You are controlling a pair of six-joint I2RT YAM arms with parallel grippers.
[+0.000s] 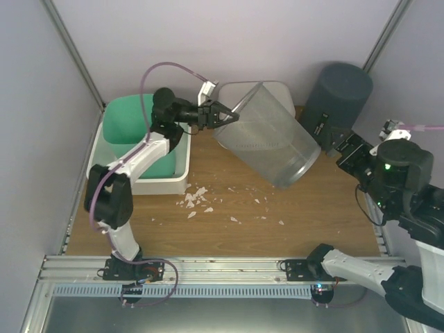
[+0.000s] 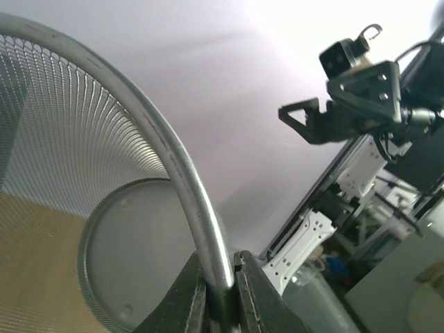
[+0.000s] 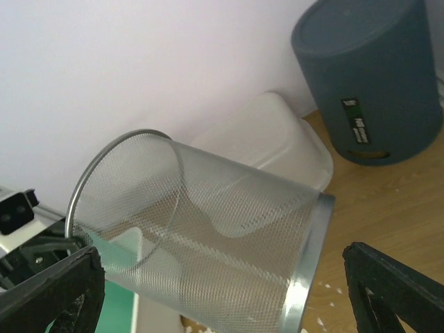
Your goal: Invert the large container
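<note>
Wire-mesh wastebasket point(image 1: 267, 135) lay steeply tilted over the back of the desk point(image 1: 312, 215), its rim raised toward the left and its solid base low on the right. The left tool point(image 1: 232, 114) was pinched tight on that rim. The right tool point(image 1: 333, 142) was spread wide and held nothing, near the base, just beside an upturned dark grey bin point(image 1: 338, 94). White scraps point(image 1: 198, 200) littered the desk.

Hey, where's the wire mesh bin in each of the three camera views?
Top external: the wire mesh bin is at centre, tilted, open end toward upper left.
Left wrist: it fills the left half, seen through its open end.
Right wrist: lower centre, tilted.
Shared landmark: its metal rim, which the left gripper pinches.
</note>
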